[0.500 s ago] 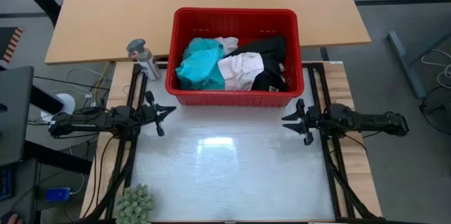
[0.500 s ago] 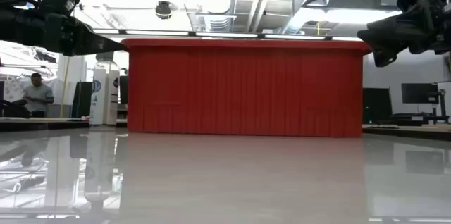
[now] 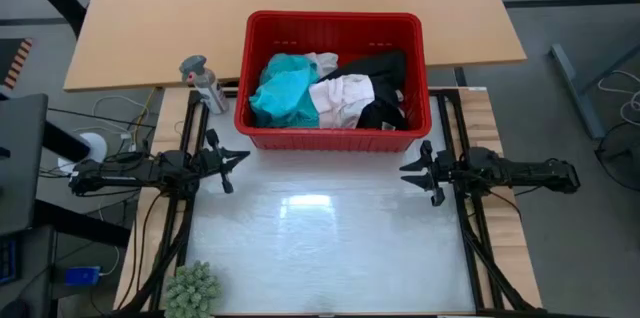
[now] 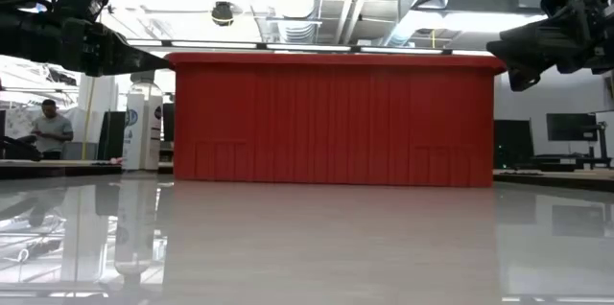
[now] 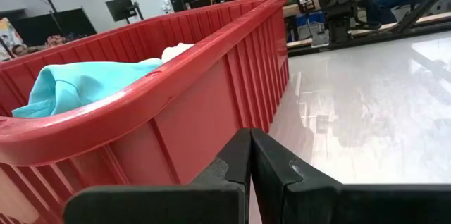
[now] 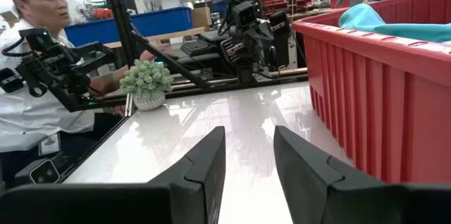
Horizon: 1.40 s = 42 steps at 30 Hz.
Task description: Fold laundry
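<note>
No legible text, label or number anywhere.

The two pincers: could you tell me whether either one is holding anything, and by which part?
Nothing is held. The left pincer is shut on nothing and the right pincer is open and empty; the laundry lies in the red basket.

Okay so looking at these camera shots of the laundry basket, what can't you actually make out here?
- Low view: the laundry is hidden behind the red basket wall.
- High view: garments under the teal, white and black ones are covered by the pile.
- Left wrist view: only parts of the teal and white garments show over the rim.
</note>
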### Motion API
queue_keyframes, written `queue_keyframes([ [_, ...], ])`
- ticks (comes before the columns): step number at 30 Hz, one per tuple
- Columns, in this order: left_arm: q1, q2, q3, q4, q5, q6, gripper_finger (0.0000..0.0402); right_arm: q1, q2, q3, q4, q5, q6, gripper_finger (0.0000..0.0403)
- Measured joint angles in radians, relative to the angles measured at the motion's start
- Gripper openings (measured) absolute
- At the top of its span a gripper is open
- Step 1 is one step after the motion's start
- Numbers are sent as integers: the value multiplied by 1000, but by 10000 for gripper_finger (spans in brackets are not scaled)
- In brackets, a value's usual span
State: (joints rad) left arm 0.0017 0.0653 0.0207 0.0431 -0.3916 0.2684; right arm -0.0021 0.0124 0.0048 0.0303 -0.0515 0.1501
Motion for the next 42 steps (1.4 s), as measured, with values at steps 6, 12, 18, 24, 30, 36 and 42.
queue_keyframes([
  [6, 0, 0, 0, 0, 0, -1, 0, 0, 0, 0, 0, 0, 0, 147],
  [12, 0, 0, 0, 0, 0, 0, 0, 0, 0, 0, 0, 0, 0, 147],
  [18, 0, 0, 0, 0, 0, 0, 0, 0, 0, 0, 0, 0, 0, 147],
  [24, 0, 0, 0, 0, 0, -1, 0, 0, 0, 0, 0, 0, 0, 147],
  [30, 0, 0, 0, 0, 0, -1, 0, 0, 0, 0, 0, 0, 0, 147],
  [36, 0, 0, 0, 0, 23, -29, 0, 0, 0, 0, 0, 0, 0, 147],
  [42, -1, 0, 0, -3, 117, -177, 0, 0, 0, 0, 0, 0, 0, 147],
])
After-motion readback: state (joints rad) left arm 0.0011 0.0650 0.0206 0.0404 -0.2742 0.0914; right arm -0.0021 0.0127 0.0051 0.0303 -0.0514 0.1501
